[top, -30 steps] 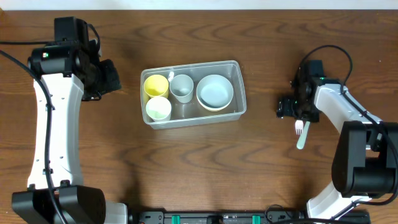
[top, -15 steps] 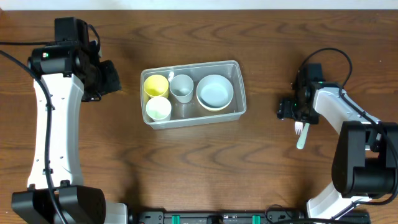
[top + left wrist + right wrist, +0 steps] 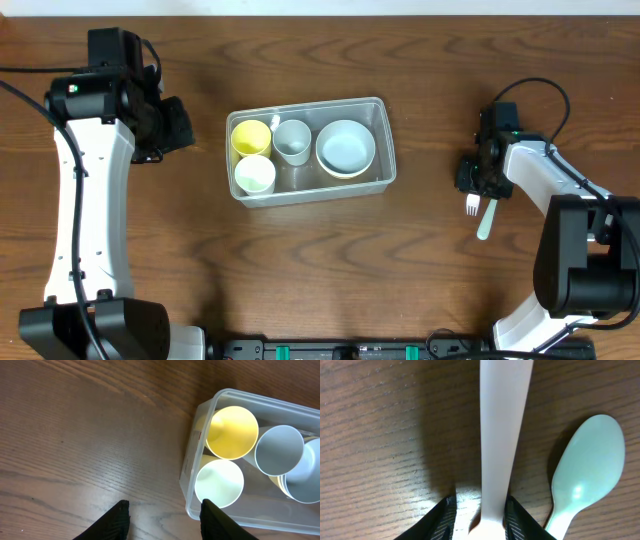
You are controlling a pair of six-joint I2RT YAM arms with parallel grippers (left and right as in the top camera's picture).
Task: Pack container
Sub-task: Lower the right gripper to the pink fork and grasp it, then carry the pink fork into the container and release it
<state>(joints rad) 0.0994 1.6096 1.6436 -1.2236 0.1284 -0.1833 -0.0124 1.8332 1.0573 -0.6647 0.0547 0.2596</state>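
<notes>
The clear container (image 3: 383, 140) is seen standing on the wooden surface (image 3: 330, 270), midway between the two arms. Four things are held inside it: a yellow cup (image 3: 250, 136) at its left end, a white cup (image 3: 254, 175) just beside that one on the near side, a pale grey cup (image 3: 292, 141) in the middle, and a pale bowl (image 3: 346, 147) at its right end.

The left fingers (image 3: 116, 522) are held partly open above the bare surface just left of the container, and nothing is held between them.

Well to the right of the container, the right fingers (image 3: 445, 517) are closing around the handle of a white fork (image 3: 501, 435), one on each side of it. The fork's tines are shown in the overhead view pointing toward the near edge. A pale green spoon (image 3: 587, 470) is laid on the surface just beside the fork, on the side farther from the container.
</notes>
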